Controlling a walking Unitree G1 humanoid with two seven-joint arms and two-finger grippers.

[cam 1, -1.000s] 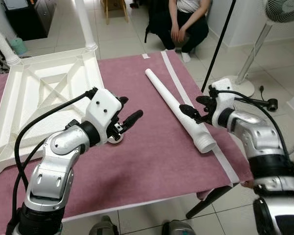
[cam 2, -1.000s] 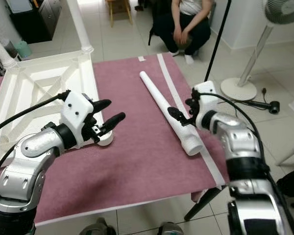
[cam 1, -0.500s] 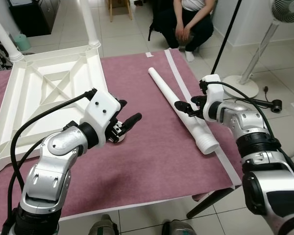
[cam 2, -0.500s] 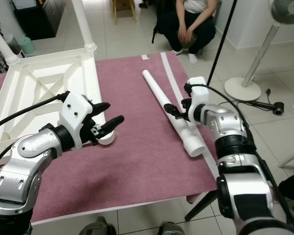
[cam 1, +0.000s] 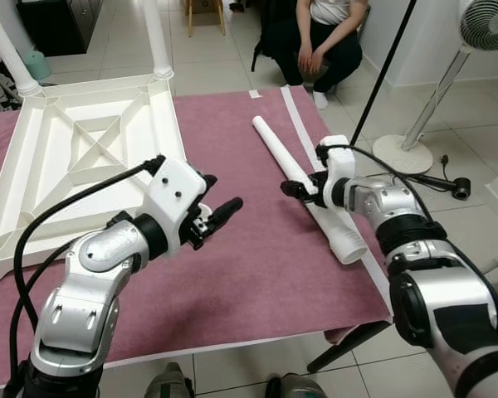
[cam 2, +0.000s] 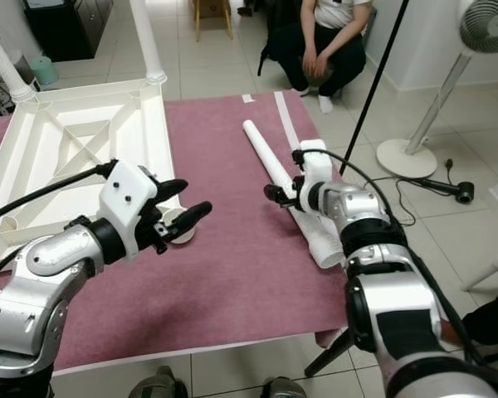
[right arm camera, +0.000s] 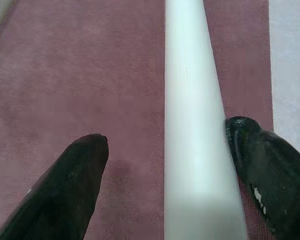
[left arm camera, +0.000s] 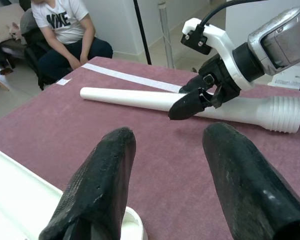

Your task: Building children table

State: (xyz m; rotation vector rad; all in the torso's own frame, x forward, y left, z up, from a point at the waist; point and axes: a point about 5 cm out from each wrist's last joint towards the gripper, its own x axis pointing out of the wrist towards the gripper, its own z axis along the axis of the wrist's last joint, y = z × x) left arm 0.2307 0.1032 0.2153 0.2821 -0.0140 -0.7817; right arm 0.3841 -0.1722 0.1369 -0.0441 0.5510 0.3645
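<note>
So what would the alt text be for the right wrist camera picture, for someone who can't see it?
Seen from the robot's right wrist, two black fingers stand open on either side of a long white table leg, one finger close against it. The leg lies on a maroon cloth with a pale stripe beside it.

even, bright indoor light, no harsh glare. soft shadows lie on the maroon cloth [cam 1: 257, 274] beneath both arms. head views are sharp; above that cloth, the close black fingers [right arm camera: 65, 195] and white leg [right arm camera: 195, 165] blur.
</note>
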